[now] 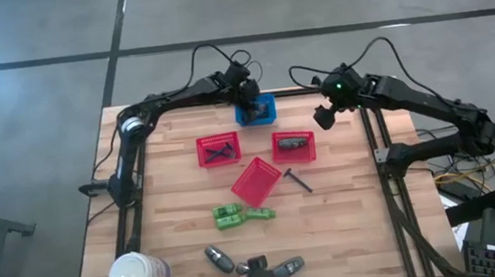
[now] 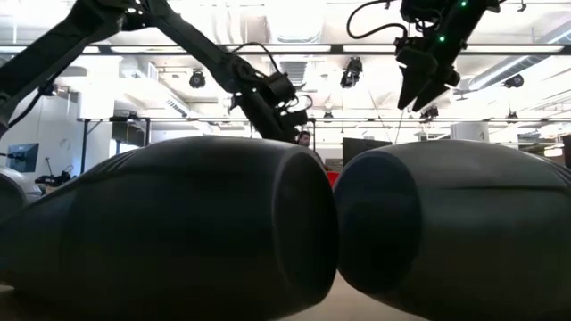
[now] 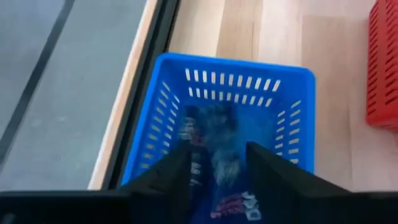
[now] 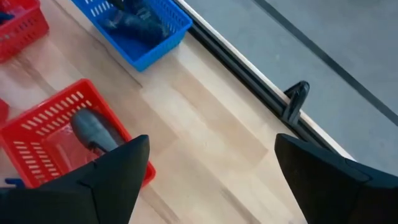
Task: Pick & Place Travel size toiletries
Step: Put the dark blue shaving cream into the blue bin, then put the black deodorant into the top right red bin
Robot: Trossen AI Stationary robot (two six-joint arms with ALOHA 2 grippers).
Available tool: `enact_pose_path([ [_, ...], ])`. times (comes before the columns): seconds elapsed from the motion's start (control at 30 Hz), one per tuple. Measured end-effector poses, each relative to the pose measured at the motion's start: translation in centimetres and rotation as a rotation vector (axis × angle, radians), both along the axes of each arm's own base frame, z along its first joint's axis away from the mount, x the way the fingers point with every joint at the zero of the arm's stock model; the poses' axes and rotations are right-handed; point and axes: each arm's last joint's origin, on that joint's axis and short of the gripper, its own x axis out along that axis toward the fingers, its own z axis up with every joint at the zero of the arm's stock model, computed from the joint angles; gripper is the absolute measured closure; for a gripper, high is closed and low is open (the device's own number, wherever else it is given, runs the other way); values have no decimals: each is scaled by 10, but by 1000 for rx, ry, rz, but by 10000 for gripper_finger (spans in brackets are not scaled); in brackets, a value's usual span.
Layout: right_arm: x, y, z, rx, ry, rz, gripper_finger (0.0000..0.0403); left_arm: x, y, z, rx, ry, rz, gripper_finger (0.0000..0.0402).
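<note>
The wooden table (image 1: 185, 246) carries the whole job. The left arm reaches to its far edge, and the left gripper (image 3: 217, 171) hangs right above the blue basket (image 3: 292, 112). Its fingers stand a little apart, and directly beneath and between them a dark flat packet (image 3: 214, 149) lies on the basket floor. Whether the fingers still touch it I cannot tell; it looks to be resting there. I'd judge this the drop-off step: a packet is being put in or has just been let go.

The right gripper (image 4: 211, 180) hovers over bare wood, fingers spread wide and holding nothing. Just beside it sits a red basket (image 4: 37, 124) with one grey oval bottle (image 4: 93, 130) inside.

In the high view, a second red basket (image 1: 218, 149) near the left gripper holds thin black sticks (image 1: 221, 149). A third red basket (image 1: 256, 181) sits tilted in the middle.

Well away from both grippers, toward the near edge, wait two bright green pieces (image 1: 242, 216), three more grey bottles (image 1: 218, 257) and a loose black stick (image 1: 298, 180). The big white-topped container (image 1: 133, 275) stands at the near corner.

Next, I'd expect the left gripper to rise clear of the basket wall, then swing over to the red basket with the thin black sticks.
</note>
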Motion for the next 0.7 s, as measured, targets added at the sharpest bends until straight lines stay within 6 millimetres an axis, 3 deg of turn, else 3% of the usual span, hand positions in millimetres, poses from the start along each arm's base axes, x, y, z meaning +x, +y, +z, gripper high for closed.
enact_pose_path([
  [0.2, -2, 3, -2, 7, 1, 38, 50, -16, -17, 39, -13, 10, 1, 185],
  [0.37, 3, 2, -1, 43, -3, 134, 63, -42, -57, 79, -86, 103, -44, 184],
  [0.53, 10, -2, -3, 29, 41, 190, 74, -53, -114, 82, -213, 322, -118, 188],
  [0.7, 16, 0, -6, 92, 9, 277, 82, -60, -181, 72, -205, 505, -179, 188],
])
